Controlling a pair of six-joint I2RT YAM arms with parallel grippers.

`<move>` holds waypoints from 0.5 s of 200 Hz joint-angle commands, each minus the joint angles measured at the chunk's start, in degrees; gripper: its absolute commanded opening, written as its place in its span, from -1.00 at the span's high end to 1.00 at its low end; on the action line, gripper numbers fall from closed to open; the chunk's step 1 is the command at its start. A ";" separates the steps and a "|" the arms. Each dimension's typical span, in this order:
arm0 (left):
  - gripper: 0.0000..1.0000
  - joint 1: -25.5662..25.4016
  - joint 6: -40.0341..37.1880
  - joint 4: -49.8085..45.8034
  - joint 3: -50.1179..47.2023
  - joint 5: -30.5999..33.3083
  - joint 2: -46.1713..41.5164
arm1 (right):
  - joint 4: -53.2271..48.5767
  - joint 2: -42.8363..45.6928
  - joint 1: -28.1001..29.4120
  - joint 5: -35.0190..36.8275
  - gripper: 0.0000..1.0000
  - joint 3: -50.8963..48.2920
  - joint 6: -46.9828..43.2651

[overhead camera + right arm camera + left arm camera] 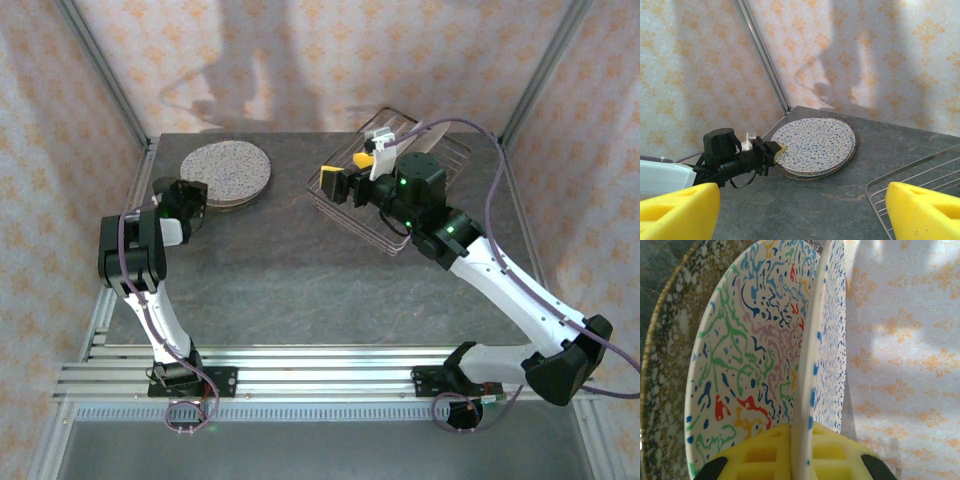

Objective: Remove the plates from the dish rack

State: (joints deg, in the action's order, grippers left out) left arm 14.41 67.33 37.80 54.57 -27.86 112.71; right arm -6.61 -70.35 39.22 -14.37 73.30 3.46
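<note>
Left claw [801, 457], clamped on the rim of the far-left speckled plate [226, 168], should release only once it lies flat, as it seems to; right claw [800, 210] gapes empty by the dish rack [450, 160].

Both arms look built alike. The white-and-black left arm [165, 320], lower left of the overhead frame, and the matching right arm [510, 290], lower right, have glossy white link shells between chunky black joint housings. A greyish-purple cable [190, 412] loops out by each black base. Small green lights [400, 183] glow on the right arm's joints. The right gripper [802, 200] carries pocketed bright yellow wedge pads [677, 212]. The left gripper [801, 442] has yellow pads gridded with square pockets, foam by the look of it.
</note>
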 commanded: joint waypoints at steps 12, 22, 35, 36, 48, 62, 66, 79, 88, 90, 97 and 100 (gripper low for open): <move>0.81 0.64 -1.76 1.25 2.76 -2.27 0.53 | -0.42 0.03 0.33 0.57 -0.71 2.37 0.91; 0.76 0.70 -1.91 0.67 2.85 -2.21 0.58 | -0.64 -0.05 0.34 0.57 -0.71 2.38 0.90; 0.67 0.79 -2.14 -0.31 2.98 -2.24 0.58 | -0.68 -0.05 0.33 0.61 -0.71 2.38 1.01; 0.67 0.83 -2.13 -0.38 2.99 -2.27 0.54 | -0.68 -0.05 0.33 0.59 -0.71 2.38 1.01; 0.61 0.96 -2.42 -0.93 3.22 -2.51 0.60 | -0.63 -0.05 0.33 0.57 -0.72 2.38 1.09; 0.55 1.01 -2.72 -1.63 3.44 -2.81 0.57 | -0.67 -0.05 0.33 0.66 -0.71 2.52 1.11; 0.53 1.05 -2.80 -1.88 3.52 -2.82 0.51 | -0.62 -0.05 0.39 0.72 -0.72 2.50 1.06; 0.45 1.14 -3.08 -2.85 3.64 -2.80 0.24 | -0.68 -0.05 0.35 0.75 -0.72 2.46 1.10; 0.36 1.14 -3.33 -3.69 3.79 -2.82 -0.01 | -0.66 -0.13 0.32 0.72 -0.71 2.55 1.09; 0.34 1.14 -3.34 -3.81 3.84 -2.88 0.00 | -0.68 -0.14 0.37 0.74 -0.71 2.49 1.10; 0.26 1.14 -3.58 -4.56 4.02 -2.90 -0.20 | -0.71 -0.14 0.33 0.76 -0.72 2.53 1.08; 0.23 1.19 -3.67 -4.87 4.00 -2.83 -0.34 | -0.65 -0.14 0.33 0.83 -0.71 2.49 1.10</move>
State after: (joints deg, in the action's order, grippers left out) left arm 15.07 65.41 35.05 56.42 -29.80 112.92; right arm -7.29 -70.46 39.24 -14.35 73.89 4.01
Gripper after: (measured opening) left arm 0.332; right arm 0.857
